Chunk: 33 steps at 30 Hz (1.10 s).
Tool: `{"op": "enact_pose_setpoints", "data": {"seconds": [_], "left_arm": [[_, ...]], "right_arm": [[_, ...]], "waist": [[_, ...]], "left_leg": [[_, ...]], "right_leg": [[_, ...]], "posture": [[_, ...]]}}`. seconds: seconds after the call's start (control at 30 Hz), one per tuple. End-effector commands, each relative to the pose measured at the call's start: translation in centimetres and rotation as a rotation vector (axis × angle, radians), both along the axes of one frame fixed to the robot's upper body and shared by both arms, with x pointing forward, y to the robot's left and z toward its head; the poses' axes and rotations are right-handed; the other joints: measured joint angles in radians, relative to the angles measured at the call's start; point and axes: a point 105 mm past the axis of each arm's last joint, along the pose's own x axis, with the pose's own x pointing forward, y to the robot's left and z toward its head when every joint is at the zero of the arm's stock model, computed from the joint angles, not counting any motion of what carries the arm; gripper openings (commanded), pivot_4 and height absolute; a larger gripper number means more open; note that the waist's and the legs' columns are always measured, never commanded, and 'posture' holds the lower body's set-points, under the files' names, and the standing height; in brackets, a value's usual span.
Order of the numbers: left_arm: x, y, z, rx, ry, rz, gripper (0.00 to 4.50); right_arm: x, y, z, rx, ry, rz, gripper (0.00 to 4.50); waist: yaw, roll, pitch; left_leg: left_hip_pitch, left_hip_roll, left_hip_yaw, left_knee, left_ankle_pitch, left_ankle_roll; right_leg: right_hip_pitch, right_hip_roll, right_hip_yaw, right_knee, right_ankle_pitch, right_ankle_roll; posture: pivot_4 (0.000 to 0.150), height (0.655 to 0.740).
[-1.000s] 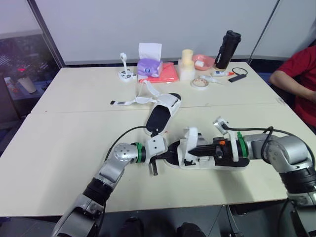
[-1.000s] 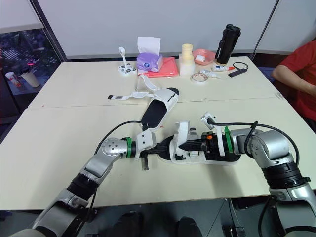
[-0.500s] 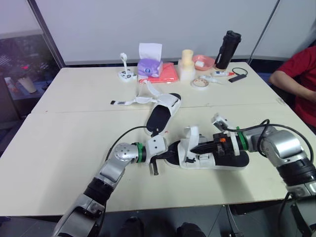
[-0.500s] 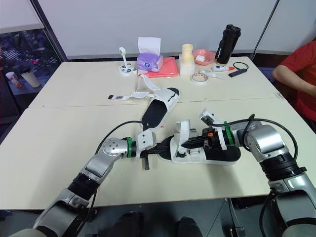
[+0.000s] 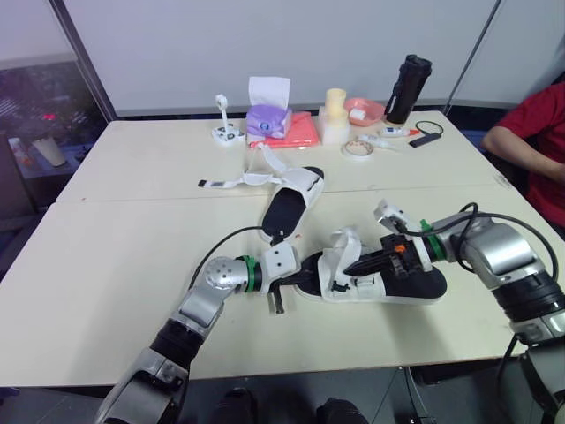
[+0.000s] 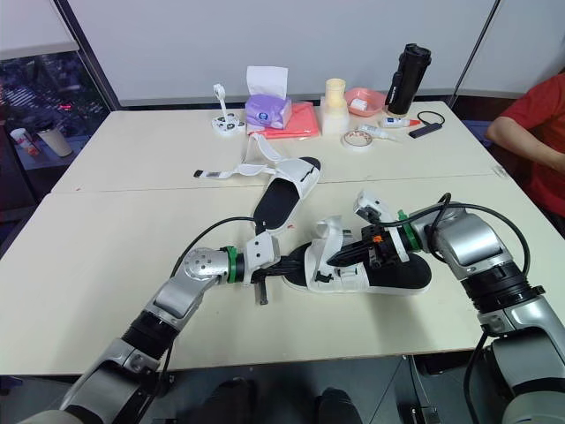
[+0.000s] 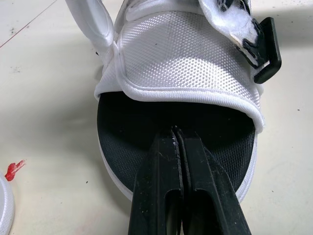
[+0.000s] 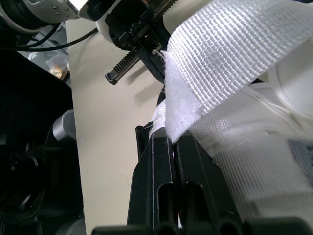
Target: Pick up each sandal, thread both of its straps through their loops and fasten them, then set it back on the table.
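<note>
Two white sandals with black footbeds are counted: the near sandal (image 5: pixel 415 284) and the far sandal (image 5: pixel 284 212). Two grippers are counted, the left gripper (image 7: pixel 176 134) and the right gripper (image 8: pixel 172 139). One each is counted of black bottle (image 5: pixel 407 84), pink bowl (image 5: pixel 375 106), tape roll (image 5: pixel 357 149), purple tissue pack (image 5: pixel 265 121), red folder (image 5: pixel 300 134) and person's red sleeve (image 5: pixel 534 119).

Purple tissue box (image 5: pixel 267 117), pink bowl (image 5: pixel 363 109) and black bottle (image 5: pixel 408 78) along the table's (image 5: pixel 132 168) far edge.

Cream tables (image 5: pixel 132 168), pale wall (image 5: pixel 265 44)
</note>
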Motion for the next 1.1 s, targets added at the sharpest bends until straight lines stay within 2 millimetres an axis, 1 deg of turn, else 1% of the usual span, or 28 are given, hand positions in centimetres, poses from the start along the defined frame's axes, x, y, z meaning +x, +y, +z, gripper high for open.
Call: {"op": "enact_pose_setpoints", "data": {"seconds": [0.03,0.27,0.33,0.43,0.53,0.57,0.63,0.67,0.77,0.9,1.0,1.07,1.1], "left_arm": [[-0.9,0.5,-4.0,0.101,0.12,0.017,0.0],[-1.0,0.5,-4.1,0.095,0.123,0.02,0.0],[-1.0,0.4,-4.1,0.093,0.124,0.021,0.0],[-1.0,0.4,-4.1,0.092,0.126,0.022,0.0],[-1.0,0.4,-4.1,0.091,0.127,0.025,0.0],[-1.0,0.4,-4.1,0.091,0.127,0.026,0.0],[-1.0,0.5,-4.1,0.091,0.128,0.03,0.0],[-0.9,0.6,-4.2,0.091,0.128,0.033,0.0],[-0.9,0.7,-4.2,0.09,0.128,0.041,0.0],[-1.1,0.9,-4.3,0.091,0.13,0.046,0.0],[-1.0,1.0,-4.4,0.093,0.131,0.047,0.0],[-1.0,0.8,-4.4,0.094,0.131,0.044,0.0],[-1.0,0.8,-4.4,0.095,0.132,0.041,0.0]], "right_arm": [[-0.7,0.7,0.1,-0.01,-0.002,0.056,0.01],[-2.0,1.2,-0.5,-0.013,0.029,0.115,0.01],[-2.1,1.1,-0.7,-0.029,0.012,0.123,0.01],[-1.7,1.1,-0.7,-0.033,-0.019,0.107,0.8],[-1.4,1.1,-0.4,-0.012,-0.023,0.088,2.25],[-1.2,1.1,-0.1,0.005,-0.023,0.068,2.82],[-0.8,1.1,0.7,0.048,-0.015,0.025,3.76],[-0.7,1.0,1.2,0.082,-0.003,-0.001,4.15],[-1.1,0.8,2.4,0.174,0.046,-0.063,4.15],[-2.3,0.3,2.9,0.281,0.124,-0.158,4.15],[-3.1,0.1,2.4,0.318,0.161,-0.226,4.15],[-3.5,0.0,1.6,0.317,0.175,-0.273,4.15],[-3.6,0.1,1.3,0.322,0.179,-0.294,3.92]], "waist": [[0.0,0.0,0.0],[-0.001,0.0,0.0],[-0.002,0.0,-0.001],[-0.002,0.0,-0.001],[-0.001,0.0,-0.001],[-0.001,0.0,-0.001],[-0.002,0.0,-0.001],[-0.002,0.0,-0.001],[-0.001,0.0,-0.001],[0.0,0.0,-0.001],[-0.001,0.001,-0.001],[-0.001,0.0,-0.001],[-0.002,0.001,-0.001]], "left_leg": [[0.0,0.0,0.0,0.0,0.0,0.0],[0.0,0.0,0.0,0.0,0.0,0.0],[0.0,0.0,0.0,0.0,0.0,0.0],[0.0,0.0,0.0,0.0,0.0,0.0],[0.0,0.0,0.0,0.0,0.0,0.0],[0.0,0.0,0.0,0.0,0.0,0.0],[0.0,0.0,0.0,0.0,0.0,0.0],[0.0,0.0,0.0,0.0,0.0,0.0],[0.0,0.0,0.0,0.0,0.0,0.0],[0.0,0.0,-0.001,-0.001,0.0,0.0],[0.0,0.0,-0.001,-0.002,0.0,0.0],[0.0,0.0,-0.001,-0.002,0.0,0.0],[0.0,0.0,-0.001,-0.002,0.0,0.0]], "right_leg": [[0.0,0.0,0.0,0.0,0.0,0.0],[0.0,0.0,0.0,0.0,0.0,0.0],[0.0,0.0,0.0,0.0,0.0,0.0],[0.0,0.0,0.0,0.0,0.0,0.0],[0.0,0.0,0.0,0.0,0.0,0.0],[0.0,0.0,0.0,0.0,0.0,0.0],[0.0,0.0,0.0,0.0,0.0,0.0],[0.0,0.0,0.0,0.0,0.0,0.0],[0.0,0.0,0.0,0.0,0.0,0.0],[0.0,0.0,0.0,0.0,0.0,0.0],[0.0,0.0,0.0,0.0,0.0,0.0],[0.0,0.0,0.0,0.0,0.0,0.0],[0.0,0.0,0.0,0.0,0.0,0.0]], "posture": [[0.15,0.74],[0.15,0.74],[0.15,0.74],[0.15,0.74],[0.15,0.74],[0.15,0.74],[0.15,0.74],[0.15,0.74],[0.15,0.74],[0.15,0.74],[0.15,0.74],[0.15,0.74],[0.15,0.74]]}}
